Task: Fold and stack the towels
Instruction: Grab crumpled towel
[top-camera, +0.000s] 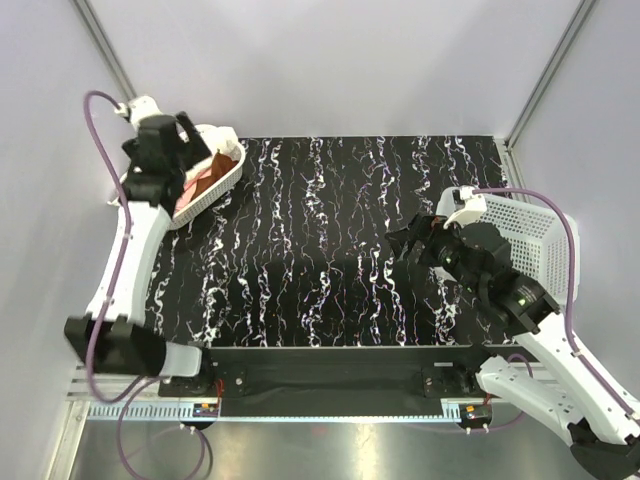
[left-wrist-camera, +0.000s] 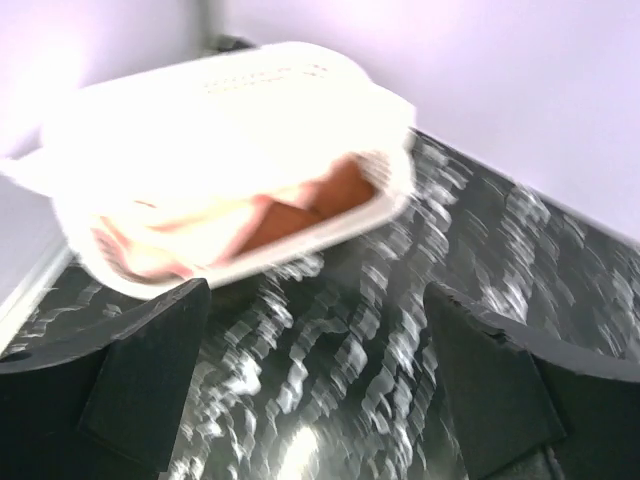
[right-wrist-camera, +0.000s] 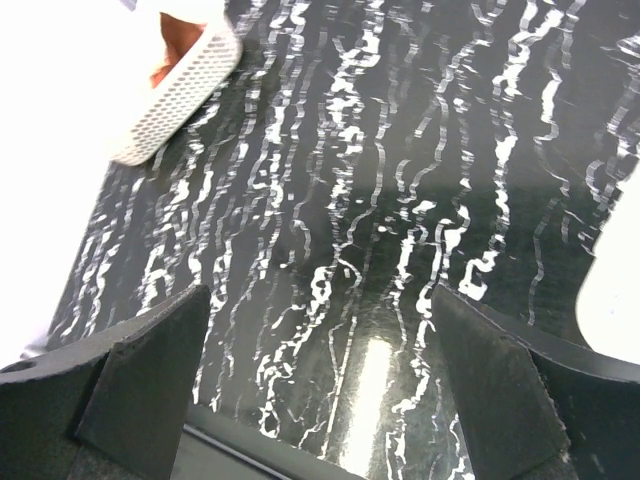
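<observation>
In the far left corner of the black table with white streaks (top-camera: 320, 230), the pink and orange cloth towels (top-camera: 205, 178) lie bunched up inside a white plastic basket with little holes (top-camera: 222, 190). None of them is out on the table yet. The left gripper (top-camera: 185, 160) hangs just beside the basket, pointing at it. Its jaws are wide apart and hold nothing. Its own camera is blurry, so I cannot tell which towel is on top.

I think the job now is to pick out one towel. The left gripper should go down gently into the basket and pinch only the top towel, near an edge. Then it should lift straight up, so the light basket does not tip or slide. The wide bare middle of the table looks like a good place to spread it flat.

The right gripper (top-camera: 405, 245) hangs over the right side of the table, near a second white holey basket (top-camera: 520, 235). Its jaws are wide apart and hold nothing too. It can help hold a corner when folding starts.
</observation>
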